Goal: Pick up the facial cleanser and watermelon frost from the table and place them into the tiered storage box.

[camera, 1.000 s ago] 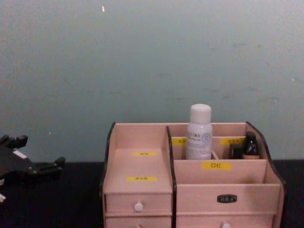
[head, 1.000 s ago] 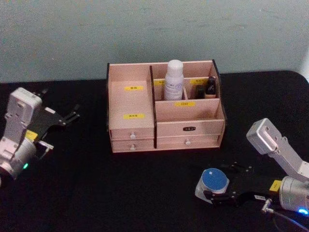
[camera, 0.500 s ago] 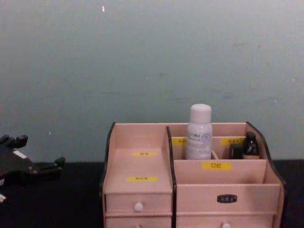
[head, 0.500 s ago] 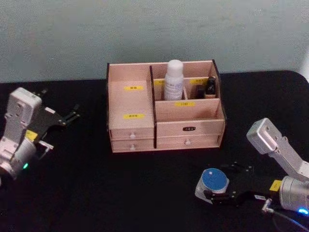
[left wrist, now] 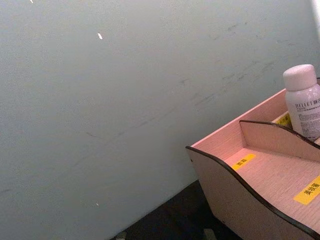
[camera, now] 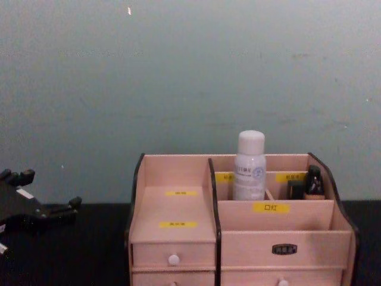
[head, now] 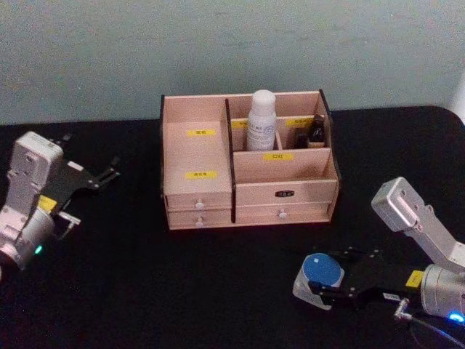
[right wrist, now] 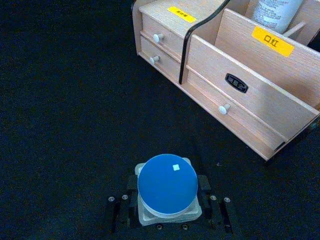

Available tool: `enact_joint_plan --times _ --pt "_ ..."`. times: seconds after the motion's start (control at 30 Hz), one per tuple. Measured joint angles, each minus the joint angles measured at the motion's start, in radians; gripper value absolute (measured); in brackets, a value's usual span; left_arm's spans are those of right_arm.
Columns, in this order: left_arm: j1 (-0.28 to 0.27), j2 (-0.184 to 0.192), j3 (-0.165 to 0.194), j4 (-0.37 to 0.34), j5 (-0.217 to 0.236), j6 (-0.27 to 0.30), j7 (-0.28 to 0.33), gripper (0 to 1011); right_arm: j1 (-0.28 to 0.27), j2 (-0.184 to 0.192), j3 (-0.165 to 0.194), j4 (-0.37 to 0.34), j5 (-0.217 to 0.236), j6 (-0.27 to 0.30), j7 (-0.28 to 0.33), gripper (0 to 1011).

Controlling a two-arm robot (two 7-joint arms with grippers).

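Right gripper (head: 323, 279) now forward, jaws snug against both sides of watermelon frost (right wrist: 166, 184) (left gripper (head: 91, 155) idle, agape).

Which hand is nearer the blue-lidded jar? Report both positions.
Right. The right hand is at the blue-lidded jar; the left hand sits far off, left of the tiered storage box.

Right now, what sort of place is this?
Probably a staged robot test bench, not a home: a black table against a plain pale blue-green wall, one pale wooden tiered storage box with yellow labels, and the right gripper around a blue-lidded jar front right; the left gripper idles at left.
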State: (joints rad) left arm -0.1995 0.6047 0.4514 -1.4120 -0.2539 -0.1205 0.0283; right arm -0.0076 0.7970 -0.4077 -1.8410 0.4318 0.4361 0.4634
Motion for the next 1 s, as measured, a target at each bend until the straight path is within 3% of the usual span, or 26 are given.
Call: enact_joint_plan --times 0.77,1.0 --pt "0.0 0.0 0.0 0.0 0.0 0.0 0.0 1001 0.0 0.0 0.0 0.0 0.0 0.0 0.0 720" --pt "0.0 0.0 0.0 0.0 0.0 0.0 0.0 1001 -0.005 -0.01 0.019 -0.004 0.01 -0.02 -0.008 720"
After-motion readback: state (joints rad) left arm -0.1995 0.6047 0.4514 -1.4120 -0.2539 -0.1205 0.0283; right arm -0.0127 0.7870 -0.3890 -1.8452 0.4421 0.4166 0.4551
